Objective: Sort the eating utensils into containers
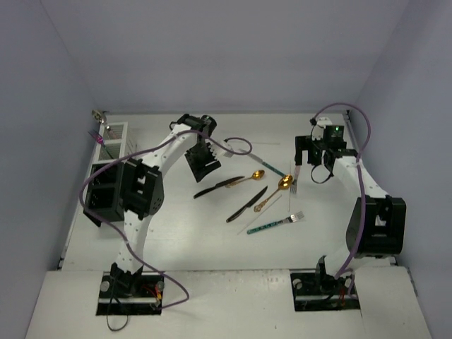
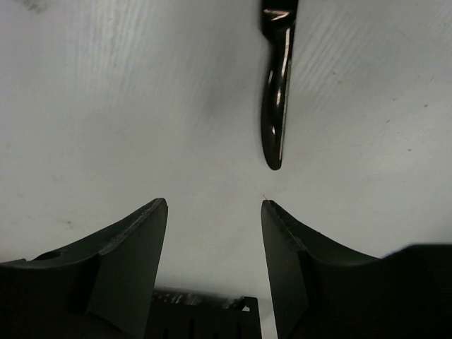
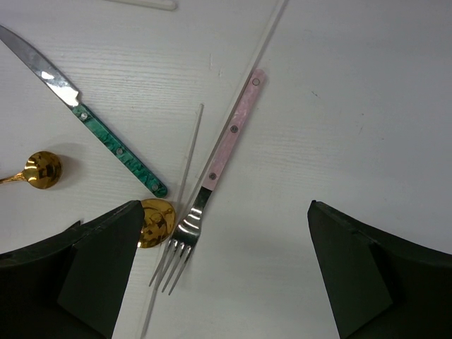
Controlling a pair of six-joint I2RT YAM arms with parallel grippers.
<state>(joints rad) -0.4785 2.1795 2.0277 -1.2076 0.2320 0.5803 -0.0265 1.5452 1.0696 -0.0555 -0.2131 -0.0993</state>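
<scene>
Several eating utensils lie mid-table: two black knives (image 1: 214, 187) (image 1: 246, 204), two gold spoons (image 1: 247, 178) (image 1: 277, 189), a teal-handled fork (image 1: 275, 224) and a green-handled knife (image 1: 265, 167). My left gripper (image 1: 203, 164) is open and empty just behind the left black knife (image 2: 277, 92), whose end lies ahead of the jaws (image 2: 214, 212). My right gripper (image 1: 304, 162) is open and empty (image 3: 224, 208) above a pink-handled fork (image 3: 222, 152), beside thin sticks (image 3: 189, 155), a gold spoon bowl (image 3: 155, 221) and the green-handled knife (image 3: 106, 138). The containers stand far left: a white slatted one (image 1: 115, 140) and black ones (image 1: 106, 191).
Purple cables (image 1: 236, 143) loop over both arms. Grey walls close in the table at the back and sides. The left arm's elbow (image 1: 141, 187) hangs beside the black containers. A second gold spoon (image 3: 41, 169) lies at the left of the right wrist view.
</scene>
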